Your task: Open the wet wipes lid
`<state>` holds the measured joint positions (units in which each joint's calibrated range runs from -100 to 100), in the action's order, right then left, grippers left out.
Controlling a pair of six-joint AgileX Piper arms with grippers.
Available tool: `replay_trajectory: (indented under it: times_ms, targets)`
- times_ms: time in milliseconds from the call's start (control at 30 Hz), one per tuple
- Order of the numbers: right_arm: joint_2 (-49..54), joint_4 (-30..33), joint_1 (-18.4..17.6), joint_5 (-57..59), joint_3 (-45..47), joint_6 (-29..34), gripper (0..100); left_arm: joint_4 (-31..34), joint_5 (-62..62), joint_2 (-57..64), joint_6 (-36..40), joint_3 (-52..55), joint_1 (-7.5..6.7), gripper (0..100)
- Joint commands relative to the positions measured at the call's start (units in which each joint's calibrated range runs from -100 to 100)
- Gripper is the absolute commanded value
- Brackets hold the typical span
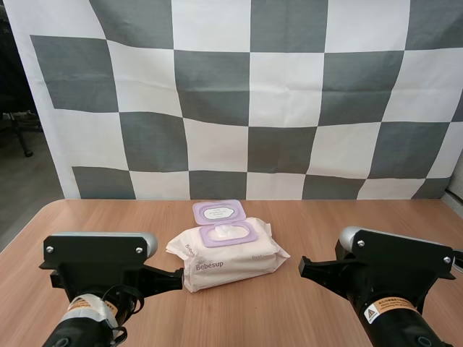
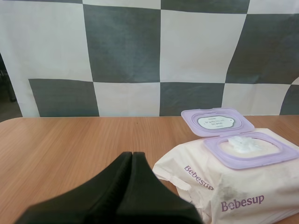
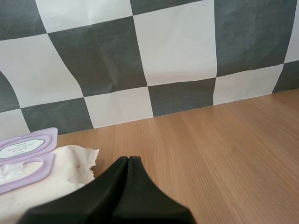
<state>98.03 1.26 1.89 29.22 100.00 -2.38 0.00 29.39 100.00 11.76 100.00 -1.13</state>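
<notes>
A cream pack of wet wipes (image 1: 230,256) lies in the middle of the wooden table, printed "Bebesup". Its purple lid (image 1: 218,212) is flipped open and lies back flat behind the purple-rimmed opening (image 1: 228,233), where a white wipe shows. My left gripper (image 1: 177,275) rests shut just left of the pack, its fingers together as one dark wedge (image 2: 132,161) short of the pack (image 2: 233,186) with its raised lid (image 2: 216,122). My right gripper (image 1: 304,264) is shut just right of the pack, its wedge (image 3: 128,164) beside the pack's sealed end (image 3: 70,163) and lid (image 3: 25,144).
Bare wooden table (image 1: 311,217) stretches around the pack to both sides and behind it, up to the back edge.
</notes>
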Motion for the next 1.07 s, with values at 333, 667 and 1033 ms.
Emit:
replay_trajectory:
  times_ms: [333,667,1033]
  targets:
    - [0.0,-9.6,0.0,-0.7,0.0,-9.6,0,0.0,0.0,0.0,0.0,0.0,-0.01,0]
    - [0.0,-11.0,0.0,-0.7,0.0,-9.6,0,0.0,0.0,0.0,0.0,0.0,-0.01,0]
    - [0.0,-11.0,0.0,-0.7,0.0,-9.6,0,0.0,0.0,0.0,0.0,0.0,-0.01,0]
